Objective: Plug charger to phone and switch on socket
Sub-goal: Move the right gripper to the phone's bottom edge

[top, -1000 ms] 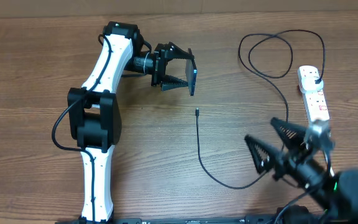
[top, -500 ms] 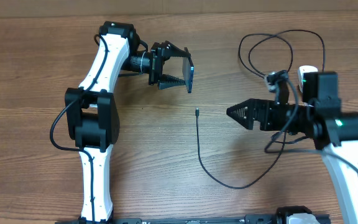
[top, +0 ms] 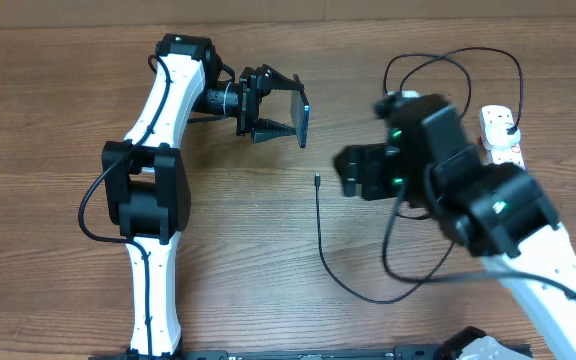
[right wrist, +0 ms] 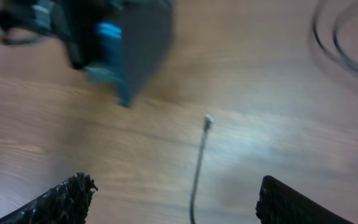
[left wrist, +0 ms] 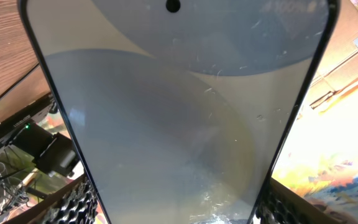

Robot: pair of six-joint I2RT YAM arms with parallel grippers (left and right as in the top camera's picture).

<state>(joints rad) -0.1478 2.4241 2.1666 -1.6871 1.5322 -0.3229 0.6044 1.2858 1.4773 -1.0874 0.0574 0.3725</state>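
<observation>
My left gripper point(top: 280, 118) holds the phone point(top: 303, 122) above the table at the back, shut on its edges. Its pale screen point(left wrist: 179, 112) fills the left wrist view between the fingers point(left wrist: 73, 205). The charger, a thin black cable point(top: 320, 235), lies on the wood with its connector tip point(top: 317, 180) just below the phone. My right gripper point(top: 351, 172) hovers right of that tip, open. In the right wrist view the tip point(right wrist: 209, 119) lies ahead of my right gripper point(right wrist: 176, 205), the phone point(right wrist: 138, 43) beyond it. The white socket point(top: 496, 120) lies far right, partly hidden by the right arm.
The cable loops in a wide coil point(top: 438, 90) at the back right, near the socket. Its lower run curves under the right arm point(top: 488, 210). The left arm point(top: 153, 190) stretches up the left side of the wooden table point(top: 58, 120).
The right arm has swung from the front right corner up and left, over to the connector tip. The left gripper and the phone have hardly moved.
</observation>
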